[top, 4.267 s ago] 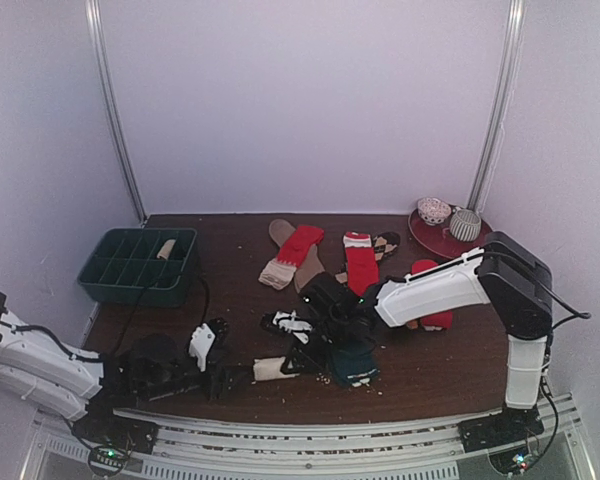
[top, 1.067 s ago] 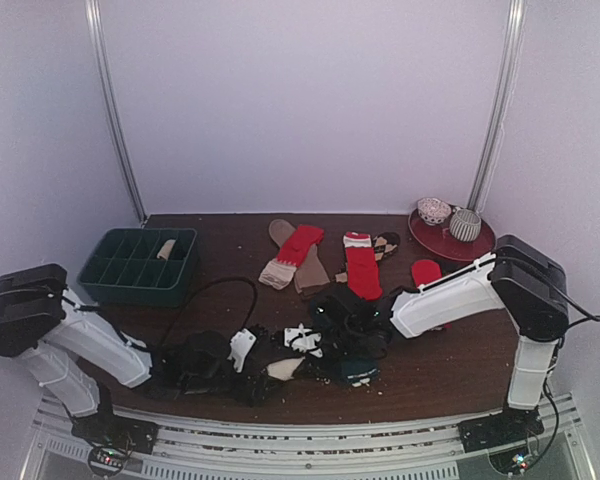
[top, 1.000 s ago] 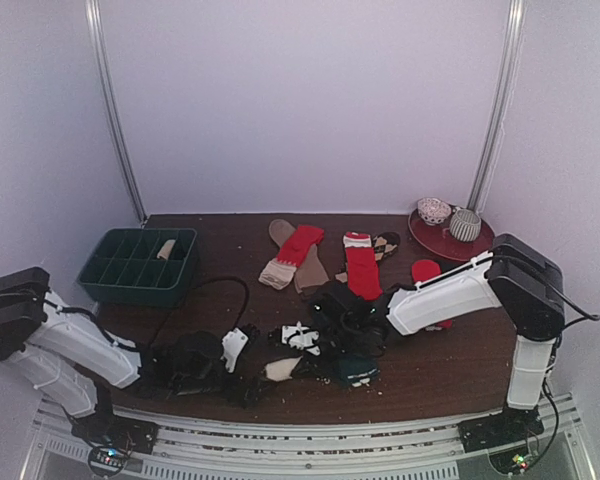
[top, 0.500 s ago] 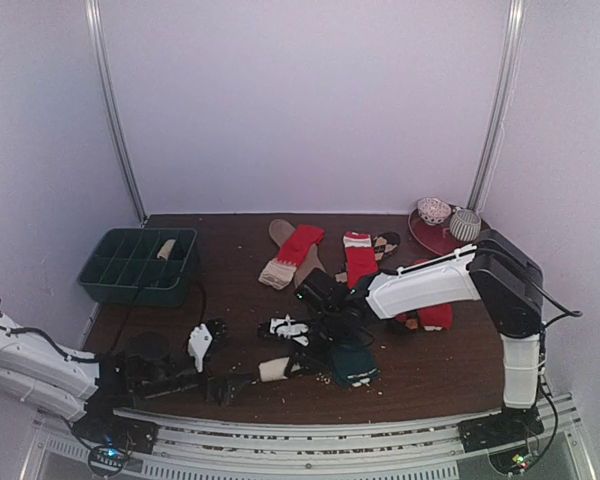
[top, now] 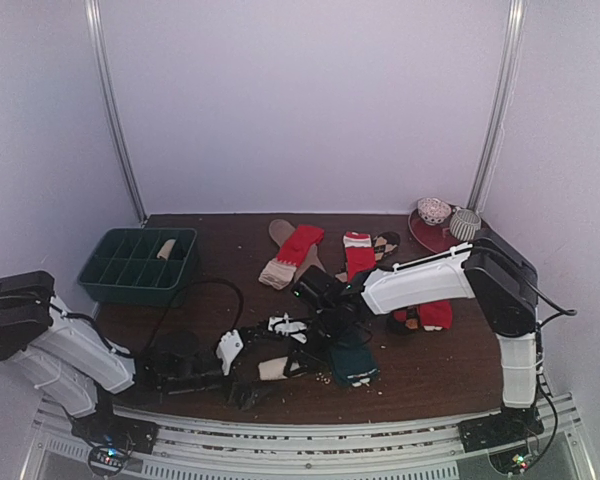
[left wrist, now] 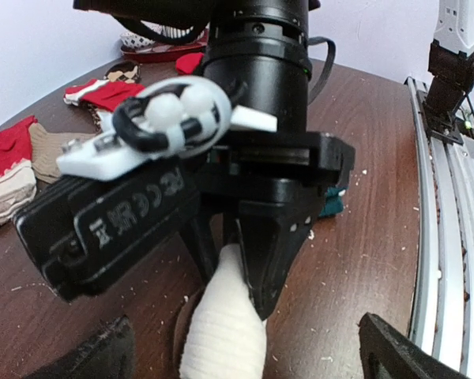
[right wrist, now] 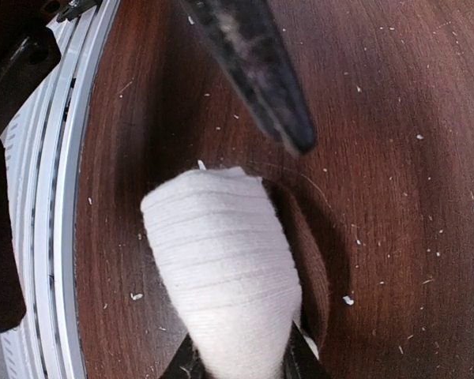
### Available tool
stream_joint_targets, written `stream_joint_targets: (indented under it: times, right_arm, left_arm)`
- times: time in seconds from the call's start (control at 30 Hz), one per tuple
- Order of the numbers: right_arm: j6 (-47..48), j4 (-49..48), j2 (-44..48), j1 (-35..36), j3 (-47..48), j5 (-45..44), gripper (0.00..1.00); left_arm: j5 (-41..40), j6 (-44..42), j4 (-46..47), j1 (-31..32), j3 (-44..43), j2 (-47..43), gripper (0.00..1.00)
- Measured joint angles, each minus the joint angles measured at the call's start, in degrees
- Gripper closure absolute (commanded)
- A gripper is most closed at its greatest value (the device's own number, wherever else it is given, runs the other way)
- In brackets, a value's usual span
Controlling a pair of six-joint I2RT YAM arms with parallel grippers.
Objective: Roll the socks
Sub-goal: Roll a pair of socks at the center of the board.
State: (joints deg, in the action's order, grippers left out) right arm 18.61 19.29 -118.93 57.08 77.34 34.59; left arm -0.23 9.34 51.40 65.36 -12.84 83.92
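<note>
Cut off at bottom edge of right wrist view: lower end of cream sock [right wrist: 221,276], with only slivers of right gripper fingers [right wrist: 183,367] showing beside it. Blurred and cropped at top centre of right wrist view: one dark finger [right wrist: 257,75], owner unclear. Clipped at lower corners of left wrist view: left gripper fingers [left wrist: 403,355]. Partly covered by right arm [top: 420,283] overhead, right of centre: dark teal sock [top: 355,362] and red sock [top: 437,316]. Too small to identify: pale item [top: 166,248] in green tray [top: 130,293], left of frame.
</note>
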Motion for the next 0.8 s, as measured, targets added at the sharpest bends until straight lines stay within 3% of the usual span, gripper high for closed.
stream_joint_targets:
  times: [0.13, 0.8]
  right_arm:
    - [0.0, 0.0, 0.0, 0.0, 0.0, 0.0, 0.77]
    - [-0.7, 0.0, -0.1, -0.1, -0.1, 0.3, 0.78]
  left_arm:
    - [0.2, -0.8, 3.7, -0.7, -0.8, 3.8, 0.14]
    - [3.7, 0.5, 16.5, -4.7, -1.1, 19.2, 0.17]
